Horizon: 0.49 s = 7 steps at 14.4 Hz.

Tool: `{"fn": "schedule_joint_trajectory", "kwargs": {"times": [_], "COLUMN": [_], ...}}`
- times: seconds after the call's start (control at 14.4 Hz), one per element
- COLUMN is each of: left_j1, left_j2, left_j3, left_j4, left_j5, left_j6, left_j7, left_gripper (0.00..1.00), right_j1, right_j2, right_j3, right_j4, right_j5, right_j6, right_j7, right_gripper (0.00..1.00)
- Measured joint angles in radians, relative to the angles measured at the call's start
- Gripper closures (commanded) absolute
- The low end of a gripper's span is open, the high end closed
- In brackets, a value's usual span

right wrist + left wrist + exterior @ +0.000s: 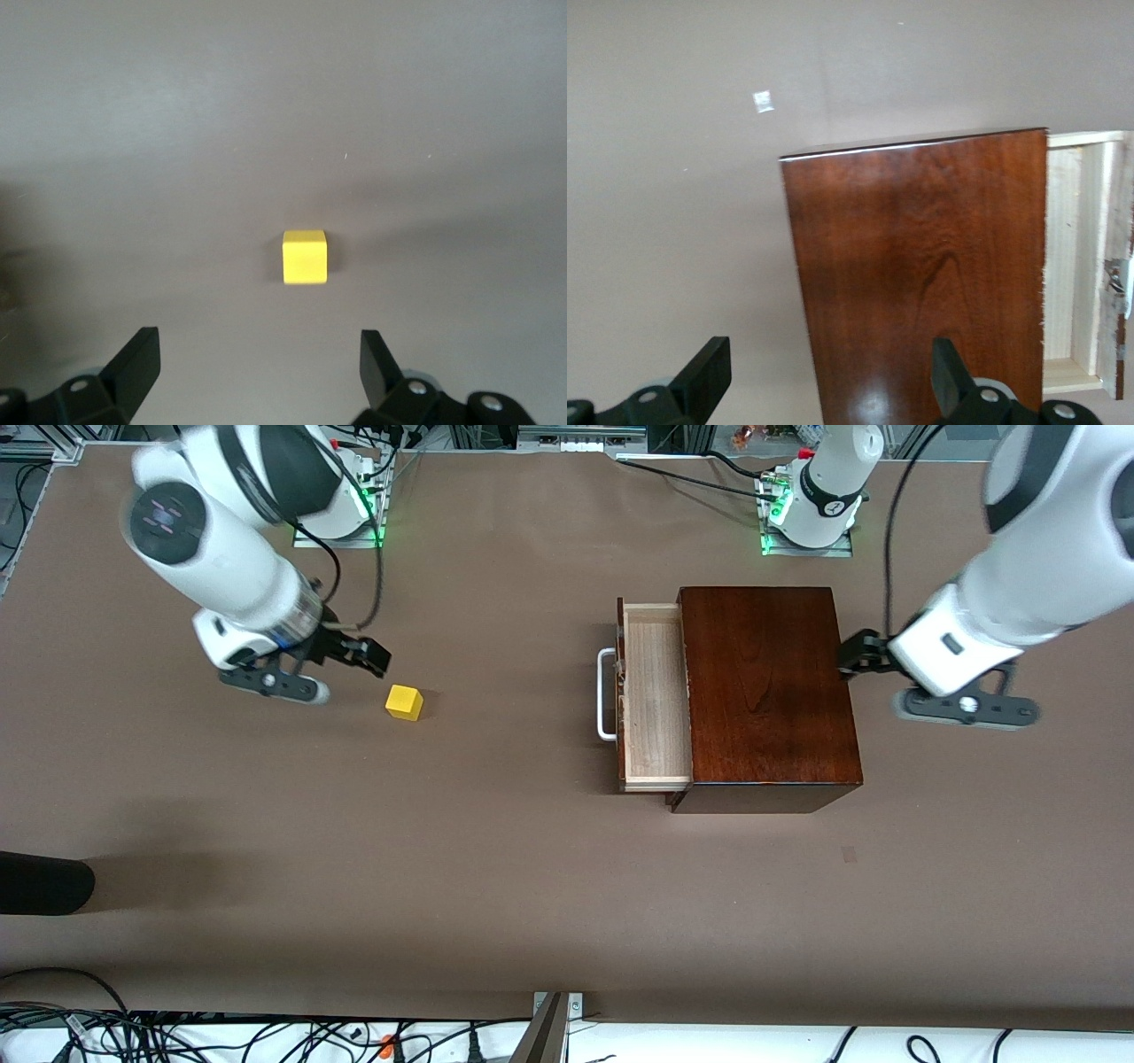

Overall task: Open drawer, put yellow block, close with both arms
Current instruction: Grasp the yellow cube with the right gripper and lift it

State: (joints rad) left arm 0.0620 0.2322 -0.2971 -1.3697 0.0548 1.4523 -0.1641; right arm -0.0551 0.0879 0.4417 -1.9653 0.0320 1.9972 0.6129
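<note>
In the front view the drawer (657, 695) is already pulled out of the reddish-brown box (766, 691), its pale tray empty and its white handle (606, 695) pointing toward the right arm's end of the worktop (496, 868). The yellow block (404, 702) lies on the worktop well below the right gripper's fingertips and not touching them. The left gripper (852, 657) is at the back edge of the box, at the end away from the drawer. In the left wrist view the left fingers (709, 372) stand wide apart and hold nothing; one is before the box top, the other over bare worktop. In the right wrist view the block sits ahead of the wide-open, empty right fingers (137, 363), roughly centred on the gap. I judge that opening is done and picking the block is the step in hand. The next move calls for descending until the block sits between the fingers, then closing.
</note>
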Motion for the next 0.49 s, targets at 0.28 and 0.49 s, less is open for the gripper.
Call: {"fn": "schedule_joint_trajectory", "kwargs": {"times": [0.28, 0.49], "left_j1": [-0.040, -0.105], "left_j2": [-0.038, -0.126], "left_j3": [0.122, 0.232], "left_j4": [-0.027, -0.160], "left_j5": [-0.003, -0.020], "left_j6": [0.008, 0.145], "left_j7": [0.010, 0.024], "left_gripper": [0.00, 0.00], "right_j1": [-0.003, -0.003], "right_j2": [0.025, 0.091], "right_j3": [-0.001, -0.001], "right_j4": [-0.261, -0.315], "right_j5": [-0.015, -0.095], "right_j6": [0.322, 0.430], "right_j7": [0.037, 0.129], "right_gripper": [0.00, 0.00]}}
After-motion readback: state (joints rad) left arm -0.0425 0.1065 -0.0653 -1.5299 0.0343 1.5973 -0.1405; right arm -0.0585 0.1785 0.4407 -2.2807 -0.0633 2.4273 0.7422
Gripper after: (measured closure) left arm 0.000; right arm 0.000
